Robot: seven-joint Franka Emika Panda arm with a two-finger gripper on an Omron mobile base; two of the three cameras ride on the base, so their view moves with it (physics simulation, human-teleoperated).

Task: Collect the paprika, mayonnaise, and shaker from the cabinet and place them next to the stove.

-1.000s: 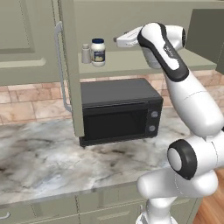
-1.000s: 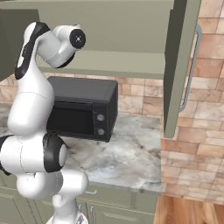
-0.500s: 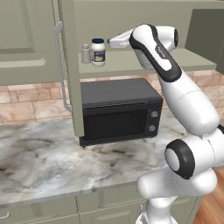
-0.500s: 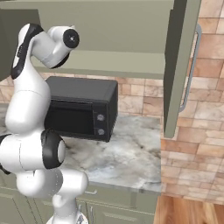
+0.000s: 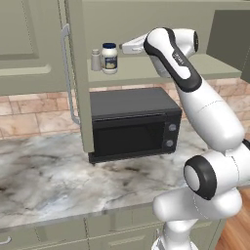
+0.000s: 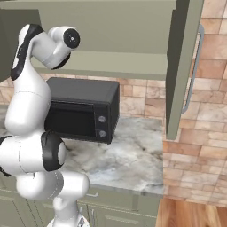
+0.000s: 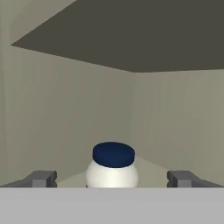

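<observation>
While my arm reaches level into the cabinet [image 5: 146,29] at upper centre, gripper [image 7: 112,178] spread wide, mayonnaise [image 7: 112,166] sits just ahead of its fingertips.

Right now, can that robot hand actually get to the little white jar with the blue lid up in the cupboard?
Probably yes. The cabinet door stands open, and in the hand view the mayonnaise sits straight ahead of the open gripper's fingers with nothing in between. The shaker stands on the jar's far side, out of the way.
</observation>
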